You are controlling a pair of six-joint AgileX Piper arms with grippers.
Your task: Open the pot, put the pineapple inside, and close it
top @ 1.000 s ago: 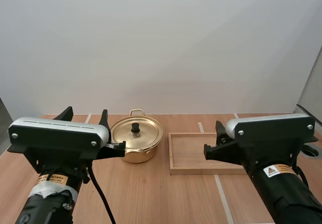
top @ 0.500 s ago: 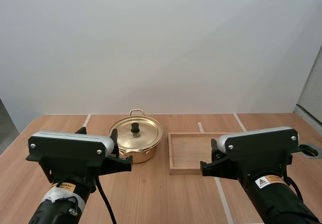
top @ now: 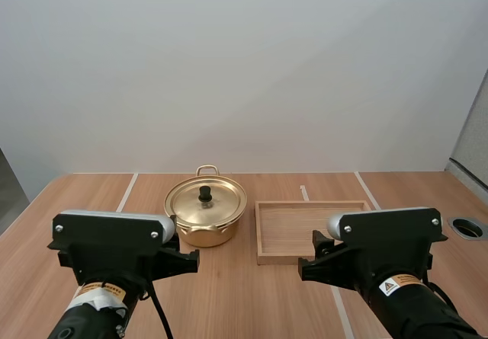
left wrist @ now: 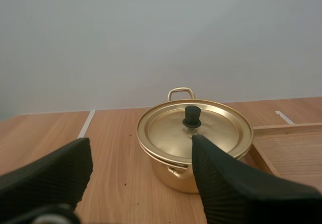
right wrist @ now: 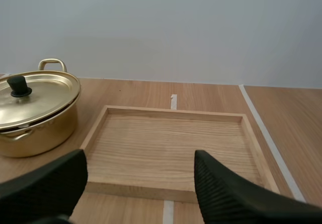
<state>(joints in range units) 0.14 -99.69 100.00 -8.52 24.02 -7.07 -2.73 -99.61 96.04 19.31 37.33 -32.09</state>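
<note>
Wooden surface (top: pixel 229 293) with a few pale tape lines, plain white wall (top: pixel 244 65) behind it. The brass-coloured pot (top: pixel 206 228) sits left of centre toward the back, and its lid (top: pixel 217 202) is on, sitting flat, with the little black knob (top: pixel 205 193) sticking straight up. One loop handle (top: pixel 207 170) pokes out at the pot's far side. Just to the right of it, close but not touching as far as I can see, is a shallow wooden tray (top: pixel 263 236).

Both arms are down at the near edge, short of the pot and the tray. The left jaws are spread wide apart and holding nothing. From the left wrist camera the ribbed fingers (left wrist: pixel 231 183) point just left of the pot (left wrist: pixel 171 171), which sits ahead of them. The right jaws are released too, with their fingers (right wrist: pixel 236 194) standing apart and lined up with the tray (right wrist: pixel 171 112). From that side the pot (right wrist: pixel 35 128) is just beside the tray's left wall.
</note>
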